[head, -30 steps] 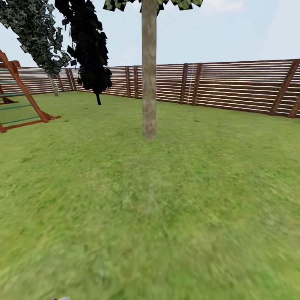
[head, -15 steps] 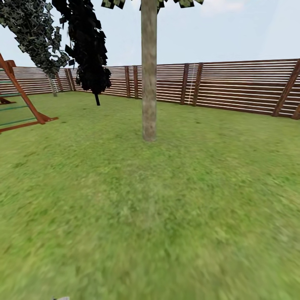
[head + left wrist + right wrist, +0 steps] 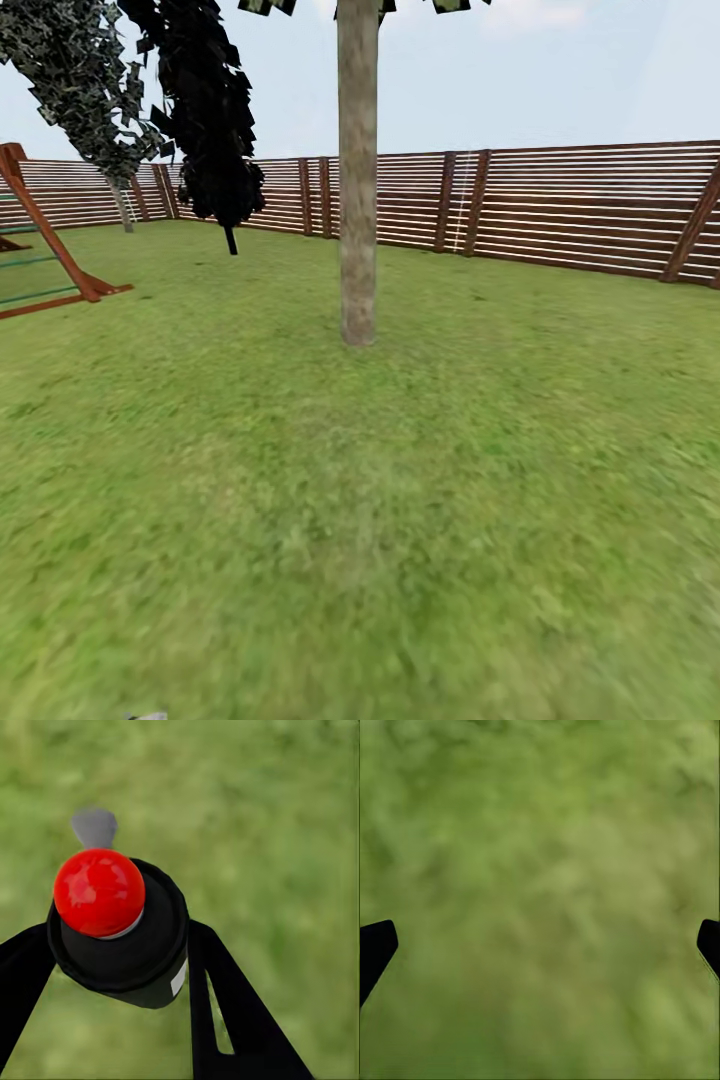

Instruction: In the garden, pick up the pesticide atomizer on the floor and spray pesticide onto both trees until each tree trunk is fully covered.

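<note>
In the garden, a tree with a smooth, mottled grey-tan tree trunk (image 3: 357,180) stands straight ahead on the lawn (image 3: 400,480) in the head view. A second tree (image 3: 85,90) leans at the far left by the fence. In the left wrist view, the pesticide atomizer (image 3: 124,934), a black can with a red top and a grey nozzle, sits between the black fingers (image 3: 225,1012) of my left gripper (image 3: 120,967), which is shut on it. My right gripper (image 3: 540,945) hangs open over bare grass, with only its fingertips (image 3: 375,945) showing.
A brown slat fence (image 3: 560,210) rings the lawn. A dark cypress-like tree (image 3: 215,120) stands left of the trunk. The wooden play tower (image 3: 45,260) is at the left edge. Open grass lies between me and the trunk.
The whole head view has shifted: the trunk looks slightly nearer and the play tower has slid further left, so the camera has moved forward. Nothing else has changed.
</note>
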Controlling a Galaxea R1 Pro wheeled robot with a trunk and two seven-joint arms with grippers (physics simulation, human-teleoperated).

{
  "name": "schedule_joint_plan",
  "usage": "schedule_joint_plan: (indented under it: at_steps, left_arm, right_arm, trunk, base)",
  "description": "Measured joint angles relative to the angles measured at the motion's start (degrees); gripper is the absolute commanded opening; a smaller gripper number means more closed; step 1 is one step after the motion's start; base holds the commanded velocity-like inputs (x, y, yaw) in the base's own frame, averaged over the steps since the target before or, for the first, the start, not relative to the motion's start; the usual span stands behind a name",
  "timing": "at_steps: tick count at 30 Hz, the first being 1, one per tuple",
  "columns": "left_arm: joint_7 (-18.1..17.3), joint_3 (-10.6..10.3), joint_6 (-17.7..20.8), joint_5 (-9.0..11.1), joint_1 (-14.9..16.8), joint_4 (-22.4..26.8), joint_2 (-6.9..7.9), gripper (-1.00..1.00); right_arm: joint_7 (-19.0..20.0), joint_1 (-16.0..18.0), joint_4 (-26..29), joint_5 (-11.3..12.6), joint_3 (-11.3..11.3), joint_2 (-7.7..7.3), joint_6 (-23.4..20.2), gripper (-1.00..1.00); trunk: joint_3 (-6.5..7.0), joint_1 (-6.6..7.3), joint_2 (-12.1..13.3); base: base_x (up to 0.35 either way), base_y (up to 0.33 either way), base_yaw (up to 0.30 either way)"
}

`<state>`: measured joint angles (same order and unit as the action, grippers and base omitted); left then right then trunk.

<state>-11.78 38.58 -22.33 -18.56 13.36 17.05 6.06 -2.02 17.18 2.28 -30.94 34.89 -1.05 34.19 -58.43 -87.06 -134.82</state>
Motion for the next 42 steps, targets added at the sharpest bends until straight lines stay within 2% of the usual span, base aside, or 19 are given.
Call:
schedule_joint_plan:
  at_steps: [42]
  left_arm:
    - [0.0, 0.0, 0.1, 0.1, 0.0, -0.2, 0.00, -1.00]
  right_arm:
    - [0.0, 0.0, 0.0, 0.0, 0.0, 0.00, 0.0, 1.00]
  trunk:
    - [0.00, 0.00, 0.0]
  base:
    - [0.344, 0.000, 0.000]
